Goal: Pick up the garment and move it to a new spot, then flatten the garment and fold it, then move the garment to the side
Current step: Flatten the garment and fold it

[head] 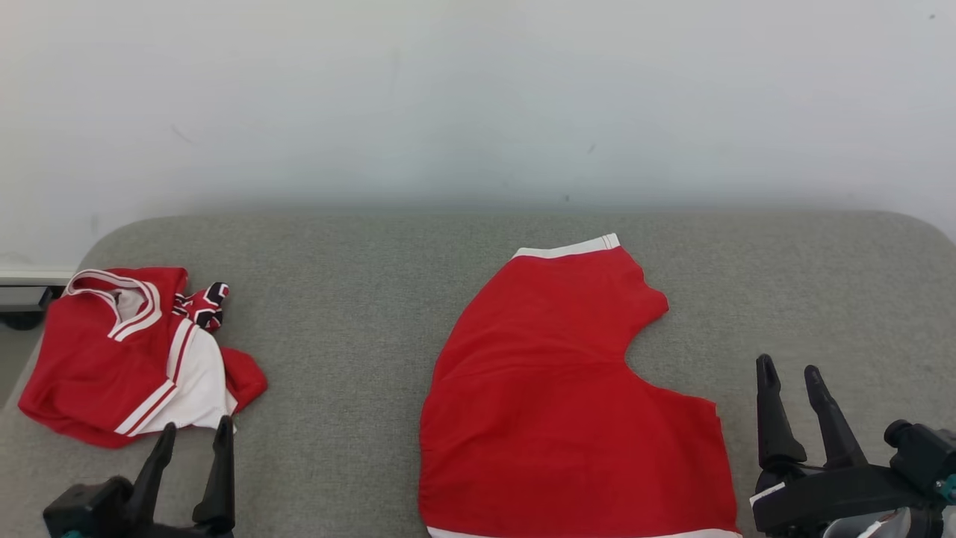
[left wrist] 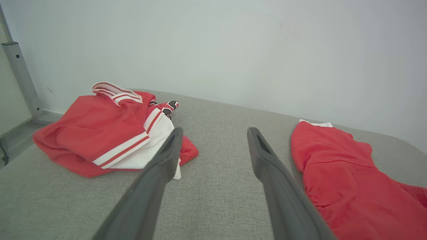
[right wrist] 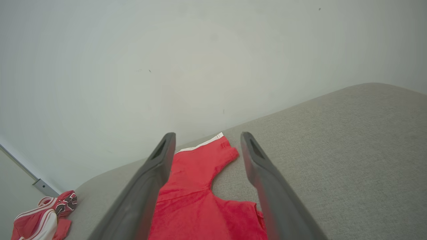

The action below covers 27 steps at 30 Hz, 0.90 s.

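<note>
A red garment point(head: 553, 373) with white trim lies spread flat on the grey padded surface point(head: 358, 299), in the middle and reaching the near edge. It also appears in the left wrist view point(left wrist: 340, 180) and between the fingers in the right wrist view point(right wrist: 196, 196). My left gripper point(head: 193, 437) point(left wrist: 215, 130) stands open at the lower left, its tips just short of a crumpled red and white clothing pile point(head: 112, 359) point(left wrist: 100, 130). To the right of the flat garment my right gripper point(head: 788, 366) point(right wrist: 207, 135) is open too, holding nothing.
A pale wall point(head: 478, 97) rises right behind the padded surface. The surface's rounded corners sit at far left and far right. A grey metal post point(left wrist: 20, 70) stands beyond the left edge. Bare padding lies between the two garments and right of the flat one.
</note>
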### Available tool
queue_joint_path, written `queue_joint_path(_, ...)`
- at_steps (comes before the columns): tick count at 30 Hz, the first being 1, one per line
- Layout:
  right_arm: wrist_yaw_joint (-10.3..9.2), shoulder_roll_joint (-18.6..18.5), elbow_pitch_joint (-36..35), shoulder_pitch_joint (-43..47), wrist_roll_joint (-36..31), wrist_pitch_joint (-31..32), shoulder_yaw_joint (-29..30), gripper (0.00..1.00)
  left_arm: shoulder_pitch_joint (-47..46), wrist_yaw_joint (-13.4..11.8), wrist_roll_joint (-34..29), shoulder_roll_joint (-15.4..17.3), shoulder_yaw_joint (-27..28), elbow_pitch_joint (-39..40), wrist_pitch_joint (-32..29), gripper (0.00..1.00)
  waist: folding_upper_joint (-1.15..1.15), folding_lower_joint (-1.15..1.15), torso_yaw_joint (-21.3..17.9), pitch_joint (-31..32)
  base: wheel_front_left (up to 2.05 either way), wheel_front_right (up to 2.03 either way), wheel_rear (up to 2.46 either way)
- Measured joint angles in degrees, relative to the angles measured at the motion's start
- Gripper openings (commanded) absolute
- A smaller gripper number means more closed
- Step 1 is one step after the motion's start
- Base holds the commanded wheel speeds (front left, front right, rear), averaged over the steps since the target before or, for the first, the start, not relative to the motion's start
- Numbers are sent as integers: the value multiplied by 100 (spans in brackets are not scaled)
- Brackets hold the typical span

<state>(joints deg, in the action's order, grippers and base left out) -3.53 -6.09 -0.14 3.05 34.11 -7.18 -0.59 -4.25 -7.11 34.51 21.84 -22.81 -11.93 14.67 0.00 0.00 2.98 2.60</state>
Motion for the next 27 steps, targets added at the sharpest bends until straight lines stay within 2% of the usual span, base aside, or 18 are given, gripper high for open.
queue_joint_path(4, 2, 21, 194, -7, -4, -118, -64, 100, 229, 0, -233, -82, 240, 93, 0, 100, 0, 0, 106, 43, 0, 0, 0)
queue_joint_path(10, 44, 19, 405, -12, -130, -245, -186, 100, 609, 0, -522, -207, 240, 357, 0, 100, 0, 0, 203, 92, 0, 0, 0)
queue_joint_path(27, 138, 48, 691, -19, -155, -445, -180, 100, 896, 0, -939, -244, 325, 815, -16, 100, 0, 1, 119, 65, 0, 0, 0)
